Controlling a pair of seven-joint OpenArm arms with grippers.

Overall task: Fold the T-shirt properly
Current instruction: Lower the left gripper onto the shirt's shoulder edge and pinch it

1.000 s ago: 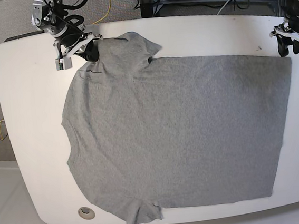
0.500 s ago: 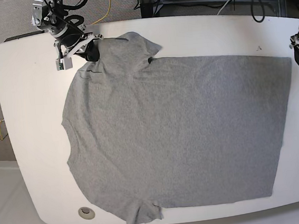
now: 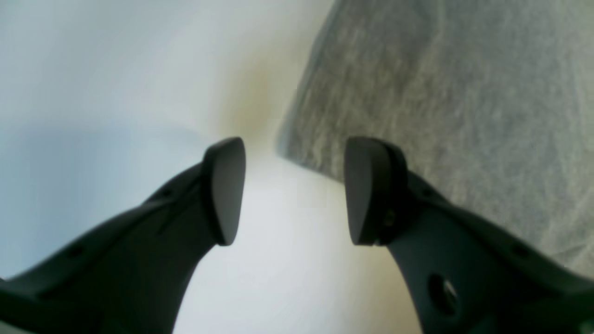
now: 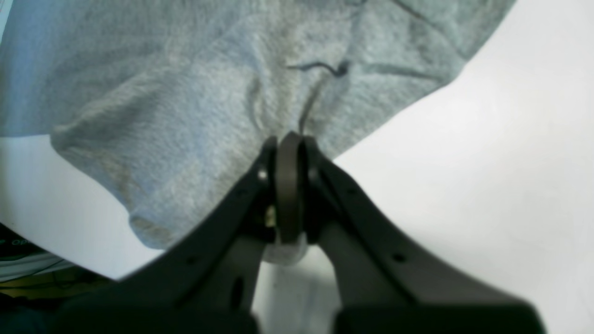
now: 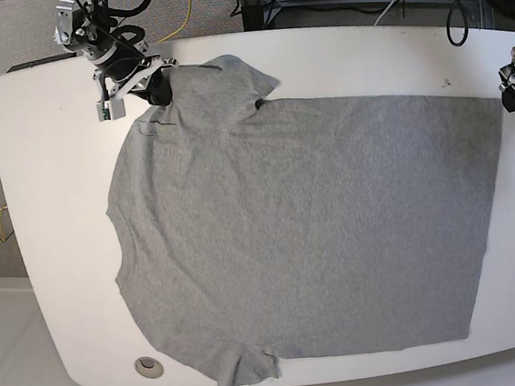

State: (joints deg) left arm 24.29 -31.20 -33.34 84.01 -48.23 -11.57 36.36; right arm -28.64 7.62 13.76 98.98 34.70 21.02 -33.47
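Across most of the rounded white tabletop (image 5: 50, 222), spread flat: large plain heather-grey short-sleeved jersey T-shirt (image 5: 307, 229), hem edge toward the base view's right, neckline and shoulders toward its left, one sleeve bunched at the near table edge, the other folded up at the far left corner.

At that far left corner, right gripper (image 4: 288, 153) with black fingers pressed together, pinching a fold of the grey fabric; cloth puckered into creases just past the tips, a small dark thread mark nearby. Bare white surface on either side of the pinched sleeve.

At the far right edge of the table, left gripper (image 3: 290, 190) parted, nothing between its dark pads, poised above bare white surface just beside the shirt's hem corner, not touching the fabric. Wrist view there blurred.
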